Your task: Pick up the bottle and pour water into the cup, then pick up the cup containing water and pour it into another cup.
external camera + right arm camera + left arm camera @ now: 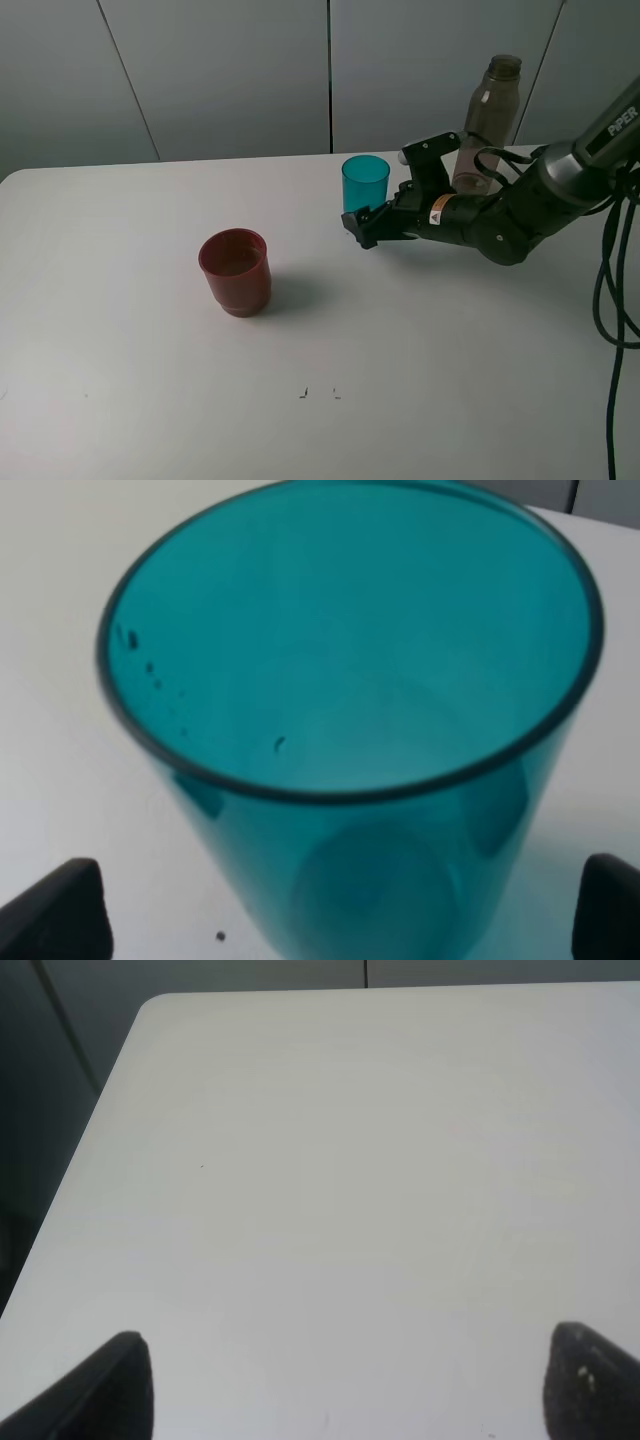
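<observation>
The cup [365, 182], a teal translucent tumbler, stands upright on the white table [120, 330] just right of centre. My right gripper [385, 192] is open, one finger on each side of the cup, with a gap on both sides in the right wrist view. That view is filled by the cup [350, 680], and a few droplets cling to its inner wall. The gripper [330, 912] shows only as two dark fingertips [55, 912]. The other cup [235, 272], dark red, sits left of centre. The grey-brown bottle [489, 120] stands uncapped behind my right arm. My left gripper [350, 1390] is open over bare table.
Grey wall panels rise behind the table's far edge [200, 160]. My right arm's cables [612, 300] hang at the right side. The left wrist view takes in a rounded table corner [150, 1005]. Small dark marks [318, 393] dot the tabletop near the front.
</observation>
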{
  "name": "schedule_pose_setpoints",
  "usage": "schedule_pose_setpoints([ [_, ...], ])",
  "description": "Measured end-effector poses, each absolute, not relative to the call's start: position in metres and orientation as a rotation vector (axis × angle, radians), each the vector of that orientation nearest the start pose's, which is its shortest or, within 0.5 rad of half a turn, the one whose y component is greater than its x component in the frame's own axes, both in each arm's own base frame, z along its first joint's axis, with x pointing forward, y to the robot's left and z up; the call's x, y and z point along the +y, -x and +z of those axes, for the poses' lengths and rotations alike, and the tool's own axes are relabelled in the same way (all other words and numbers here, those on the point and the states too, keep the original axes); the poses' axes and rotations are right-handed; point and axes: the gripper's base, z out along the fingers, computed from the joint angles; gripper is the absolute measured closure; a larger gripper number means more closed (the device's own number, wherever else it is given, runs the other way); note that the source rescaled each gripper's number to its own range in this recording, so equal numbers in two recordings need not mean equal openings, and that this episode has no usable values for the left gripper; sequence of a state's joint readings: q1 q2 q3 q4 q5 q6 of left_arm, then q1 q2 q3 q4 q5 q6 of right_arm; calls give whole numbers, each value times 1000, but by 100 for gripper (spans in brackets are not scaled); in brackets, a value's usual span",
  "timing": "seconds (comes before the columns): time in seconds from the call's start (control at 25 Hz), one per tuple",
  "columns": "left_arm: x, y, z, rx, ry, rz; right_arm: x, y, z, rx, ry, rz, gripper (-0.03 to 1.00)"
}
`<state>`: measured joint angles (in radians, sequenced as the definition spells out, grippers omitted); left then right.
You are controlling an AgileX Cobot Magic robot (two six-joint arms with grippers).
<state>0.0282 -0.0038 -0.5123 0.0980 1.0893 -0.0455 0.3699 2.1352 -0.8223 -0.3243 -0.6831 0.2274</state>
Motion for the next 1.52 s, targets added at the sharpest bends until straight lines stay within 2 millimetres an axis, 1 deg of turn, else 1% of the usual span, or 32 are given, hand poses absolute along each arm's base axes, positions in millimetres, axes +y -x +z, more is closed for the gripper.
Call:
schedule_pose_setpoints([
  [0.08,8,9,279,2053,83,107,145,-325,74,2097,550,402,-2],
  [0.24,8,9,279,2053,83,107,136,-308,100,2120,564,360,-2],
  [0.36,8,9,279,2053,83,107,129,-300,127,2156,569,298,-2],
  [0.4,8,9,279,2053,83,107,126,-297,139,2164,568,273,-2],
  [0.56,8,9,279,2053,83,107,107,-275,184,2262,550,142,-2],
  [0.68,8,9,279,2053,83,107,92,-252,221,2291,494,79,-2],
  [0.76,8,9,279,2053,83,107,82,-233,246,2289,446,58,-2],
  [0.92,8,9,279,2053,83,107,61,-189,282,2308,367,37,-2],
  [1.04,8,9,279,2053,83,107,50,-156,299,2323,355,70,-2],
  [1.2,8,9,279,2053,83,107,40,-112,312,2334,378,159,-2],
  [1.28,8,9,279,2053,83,107,36,-94,316,2332,391,188,-2],
  [1.4,8,9,279,2053,83,107,26,-68,318,2329,417,176,-2],
  [1.52,8,9,279,2053,83,107,17,-45,316,2312,421,177,-2],
])
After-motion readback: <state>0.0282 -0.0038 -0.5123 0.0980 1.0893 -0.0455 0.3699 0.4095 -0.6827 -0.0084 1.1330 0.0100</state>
